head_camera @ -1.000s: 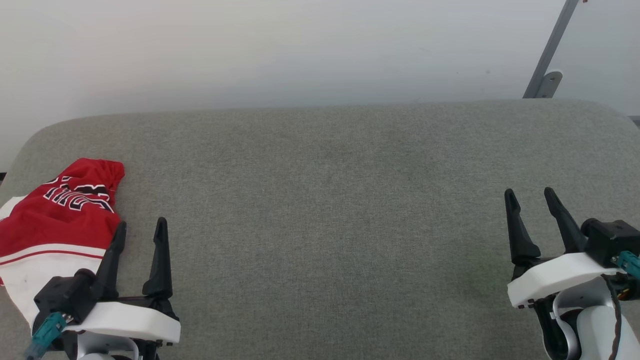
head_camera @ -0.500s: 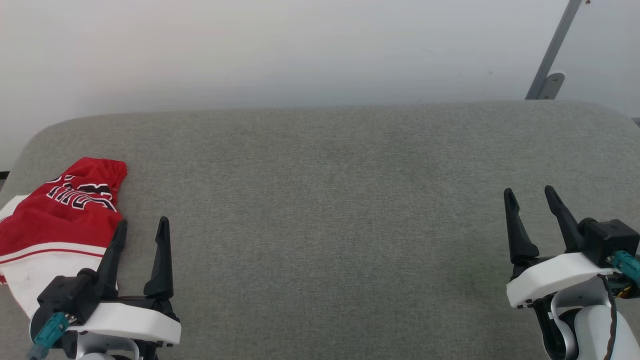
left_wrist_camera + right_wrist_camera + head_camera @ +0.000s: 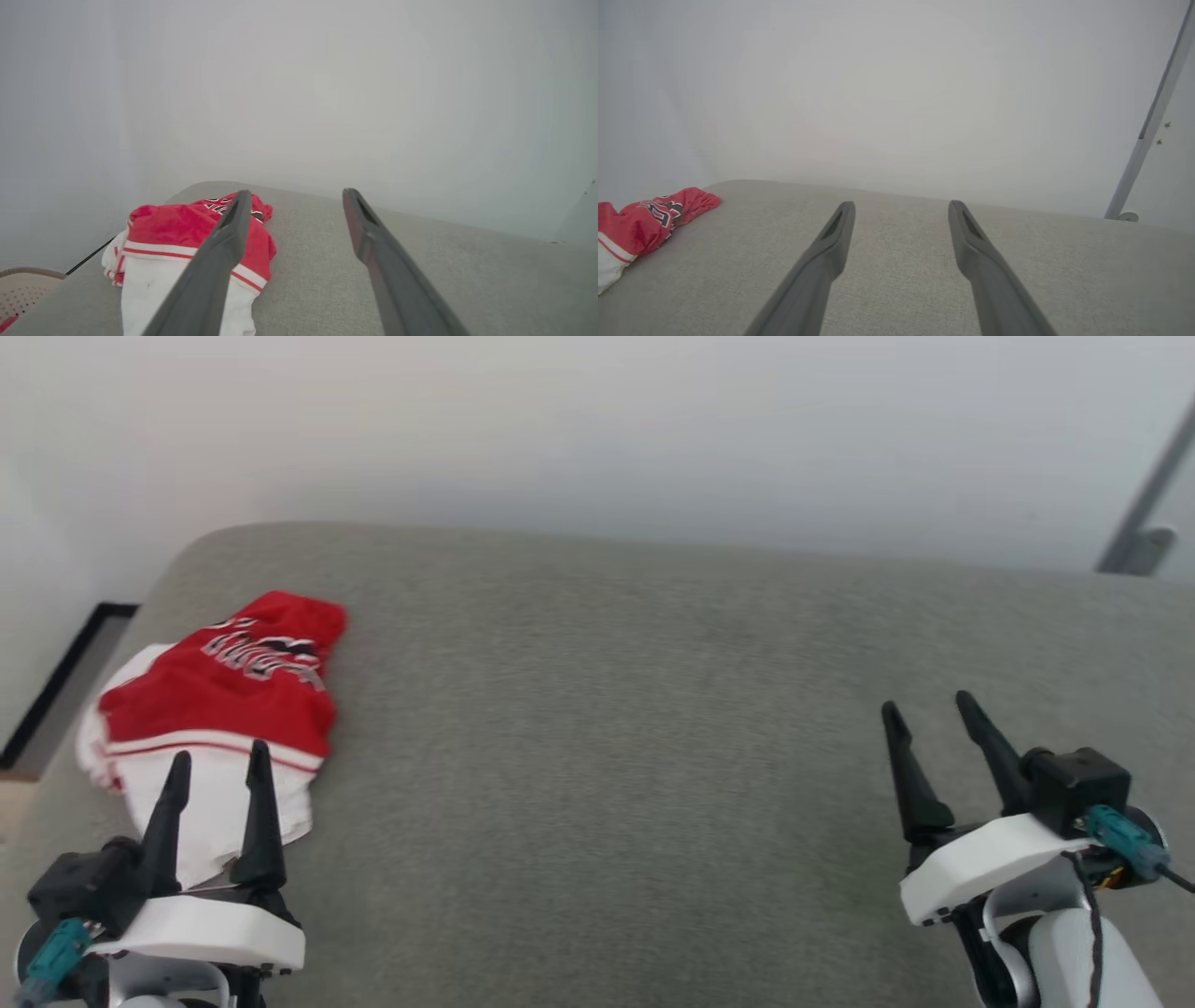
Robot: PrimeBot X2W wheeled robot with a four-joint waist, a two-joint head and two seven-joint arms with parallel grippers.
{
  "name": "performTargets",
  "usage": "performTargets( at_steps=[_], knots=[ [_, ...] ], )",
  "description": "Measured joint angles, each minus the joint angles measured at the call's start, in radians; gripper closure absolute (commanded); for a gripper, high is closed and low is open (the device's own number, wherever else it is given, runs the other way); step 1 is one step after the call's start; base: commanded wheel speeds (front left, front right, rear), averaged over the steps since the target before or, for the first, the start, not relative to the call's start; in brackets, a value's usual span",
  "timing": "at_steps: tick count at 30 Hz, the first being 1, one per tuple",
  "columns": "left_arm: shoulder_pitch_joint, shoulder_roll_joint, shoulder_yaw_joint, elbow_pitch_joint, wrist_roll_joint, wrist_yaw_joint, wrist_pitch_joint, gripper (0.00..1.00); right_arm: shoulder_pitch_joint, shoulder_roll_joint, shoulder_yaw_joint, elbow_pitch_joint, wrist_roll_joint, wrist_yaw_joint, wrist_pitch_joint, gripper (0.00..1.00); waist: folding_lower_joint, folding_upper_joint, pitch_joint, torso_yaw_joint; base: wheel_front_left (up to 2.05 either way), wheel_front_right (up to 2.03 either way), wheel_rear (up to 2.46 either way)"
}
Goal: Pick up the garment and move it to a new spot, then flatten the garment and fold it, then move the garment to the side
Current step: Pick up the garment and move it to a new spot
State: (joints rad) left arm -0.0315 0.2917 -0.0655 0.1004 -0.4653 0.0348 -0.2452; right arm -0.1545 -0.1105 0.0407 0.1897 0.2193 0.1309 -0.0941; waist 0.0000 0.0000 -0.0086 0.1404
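Observation:
The garment [image 3: 219,705] lies bunched at the left end of the grey cushion: red cloth with black white-outlined lettering at the far side, a white sleeve with red stripe trim nearer me. My left gripper [image 3: 219,756] hovers open just short of it, its fingertips over the white sleeve. Through the left wrist view the garment [image 3: 173,233] lies behind and left of the left finger [image 3: 224,252]. Far off at the lower right, my right gripper [image 3: 929,705] is open and empty. From the right wrist view the garment [image 3: 640,224] sits at the left edge.
The grey cushion [image 3: 607,709] spreads wide between the grippers, with a white wall behind. A dark baseboard strip [image 3: 56,681] and floor lie past the cushion's left edge. A grey metal bracket [image 3: 1144,523] leans on the wall at the far right.
The head camera has turned left, so the whole picture shifted right. Against the garment, my left gripper now stands before the white sleeve rather than beside it. Both grippers stay open.

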Motion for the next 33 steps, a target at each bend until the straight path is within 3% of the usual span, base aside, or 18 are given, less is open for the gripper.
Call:
performTargets(
  at_steps=[18,26,33],
  knots=[
    [0.06,0.014,0.066,-0.029,-0.045,0.046,0.009,0.0,-0.015,0.009,0.071,0.029,0.028,0.0,0.006,0.0,0.0,0.0,-0.039,0.249,0.0,0.0,0.0],
    [-0.003,0.033,0.078,0.026,-0.081,0.02,0.016,0.0,-0.024,-0.002,0.055,0.005,0.034,0.0,0.017,0.0,0.0,0.0,-0.011,0.236,0.0,0.0,0.0],
    [-0.163,0.069,0.066,0.157,-0.107,-0.045,0.043,0.0,-0.06,-0.022,0.028,-0.044,0.02,0.0,0.046,0.0,0.0,0.0,0.055,0.179,0.0,0.0,0.0]
  ],
)
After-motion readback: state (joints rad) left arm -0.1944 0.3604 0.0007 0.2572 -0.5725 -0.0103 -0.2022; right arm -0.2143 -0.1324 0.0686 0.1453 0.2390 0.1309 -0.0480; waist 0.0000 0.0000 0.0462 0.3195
